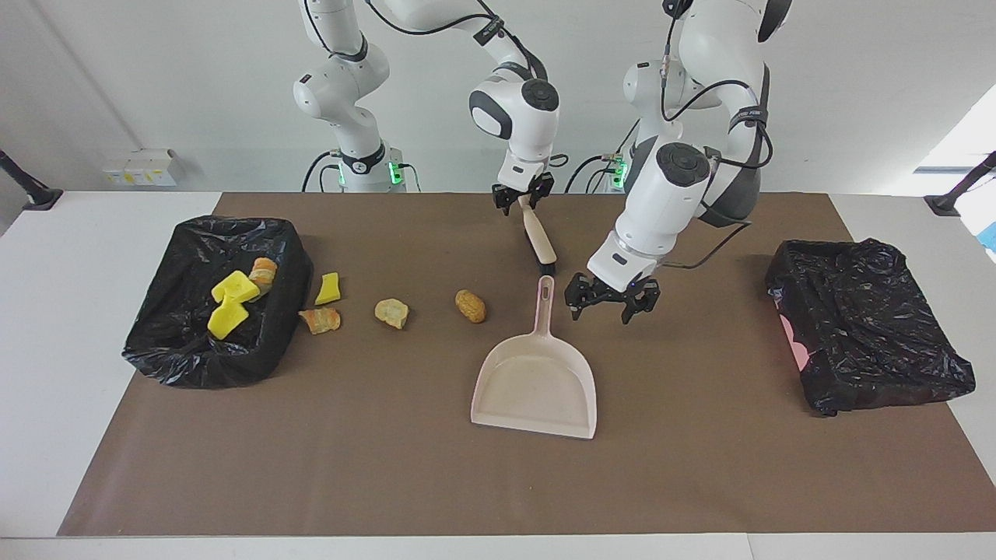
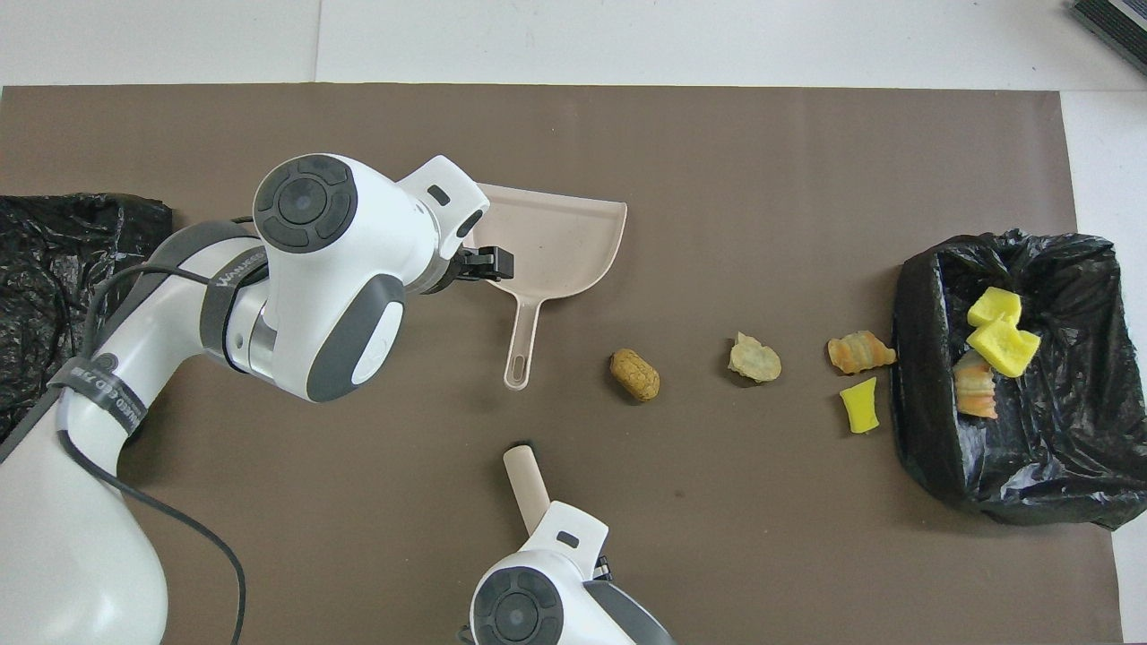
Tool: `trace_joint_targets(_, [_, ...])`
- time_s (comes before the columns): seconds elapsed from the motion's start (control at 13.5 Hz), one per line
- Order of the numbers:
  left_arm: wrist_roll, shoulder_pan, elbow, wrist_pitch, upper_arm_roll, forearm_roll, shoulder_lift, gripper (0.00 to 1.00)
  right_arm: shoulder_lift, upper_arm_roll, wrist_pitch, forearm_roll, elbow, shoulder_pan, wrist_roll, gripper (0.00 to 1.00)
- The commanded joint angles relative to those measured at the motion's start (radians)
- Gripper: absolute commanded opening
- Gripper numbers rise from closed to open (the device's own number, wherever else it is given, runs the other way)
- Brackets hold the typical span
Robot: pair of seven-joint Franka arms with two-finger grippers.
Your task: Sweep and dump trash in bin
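Beige brush (image 1: 538, 241) handle is sitting clamped in the right tool (image 1: 522, 197), at the dustpan's (image 1: 537, 381) 12 o'clock. Left tool (image 1: 611, 299), fingers apart, is hovering beside the pan handle. Four trash lumps (image 1: 471, 306) are lying on the tabletop (image 1: 389, 467) toward the bin (image 1: 257, 365), three inside it.

Bright, even indoor light, soft short shadows on the brown mat (image 1: 389, 467), sharp focus throughout.
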Motion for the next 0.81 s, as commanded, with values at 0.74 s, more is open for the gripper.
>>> trace_joint_targets(0.74, [0.032,-0.099,-0.103,0.085,0.012,0.038,0.023,1.00,-0.193,0.000,-0.193,0.036,0.036,-0.081,-0.006,0.00])
